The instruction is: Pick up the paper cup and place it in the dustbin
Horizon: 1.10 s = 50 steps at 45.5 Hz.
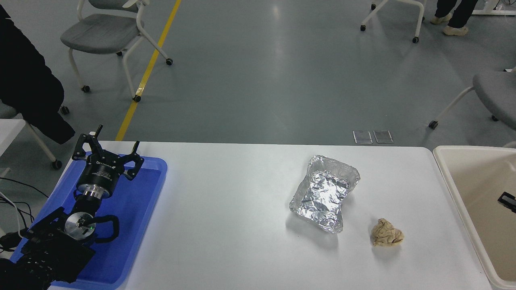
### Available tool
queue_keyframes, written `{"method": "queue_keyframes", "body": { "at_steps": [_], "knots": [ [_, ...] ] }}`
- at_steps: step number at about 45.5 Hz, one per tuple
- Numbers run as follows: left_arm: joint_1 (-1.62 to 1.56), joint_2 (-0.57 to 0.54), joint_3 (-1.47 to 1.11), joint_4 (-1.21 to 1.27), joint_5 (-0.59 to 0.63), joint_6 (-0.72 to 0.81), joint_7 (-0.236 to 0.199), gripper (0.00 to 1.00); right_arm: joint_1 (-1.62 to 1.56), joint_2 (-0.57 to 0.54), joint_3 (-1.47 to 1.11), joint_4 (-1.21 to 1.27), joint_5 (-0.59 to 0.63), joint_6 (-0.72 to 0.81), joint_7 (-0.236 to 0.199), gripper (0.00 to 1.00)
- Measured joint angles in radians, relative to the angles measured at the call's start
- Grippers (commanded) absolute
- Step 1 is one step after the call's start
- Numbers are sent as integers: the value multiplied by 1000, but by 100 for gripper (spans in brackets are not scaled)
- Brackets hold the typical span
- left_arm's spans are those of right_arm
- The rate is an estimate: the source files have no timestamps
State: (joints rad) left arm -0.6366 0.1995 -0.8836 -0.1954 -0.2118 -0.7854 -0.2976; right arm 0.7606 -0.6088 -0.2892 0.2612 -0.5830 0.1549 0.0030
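Paper cup not seen anywhere on counter [242,225]. Only sliver of right gripper [507,200] glimpsed over dustbin [447,173] at right edge, finger state undeterminable. Left gripper [108,150] parked over blue tray [149,189], fingers apart. Cup judged light, crushable; best held gently at sidewall.

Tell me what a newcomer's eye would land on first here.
The crinkled silver foil bag gleams right of the white table's middle, a crumpled tan paper ball just nearer. At far left the left gripper hangs parked over a bright blue tray, jaws spread. The cream dustbin fills the right edge.
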Motion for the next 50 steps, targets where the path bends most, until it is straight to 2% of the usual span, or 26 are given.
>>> {"method": "queue_keyframes", "body": {
  "at_steps": [14, 25, 34, 42, 50],
  "knots": [
    [-2, -1, 0, 0, 0, 0, 2, 100, 342, -164, -234, 371, -71, 28, 1, 100],
    [-2, -1, 0, 0, 0, 0, 2, 100, 729, -221, -445, 691, -113, 209, -5, 100],
    [-3, -1, 0, 0, 0, 0, 2, 100, 1003, -166, -585, 852, -97, 377, -6, 100],
    [-2, -1, 0, 0, 0, 0, 2, 100, 1189, -62, -667, 953, 40, 525, -6, 100],
    [-1, 0, 0, 1, 0, 0, 2, 100, 1304, 66, -713, 1006, 151, 583, -7, 100]
  ]
}}
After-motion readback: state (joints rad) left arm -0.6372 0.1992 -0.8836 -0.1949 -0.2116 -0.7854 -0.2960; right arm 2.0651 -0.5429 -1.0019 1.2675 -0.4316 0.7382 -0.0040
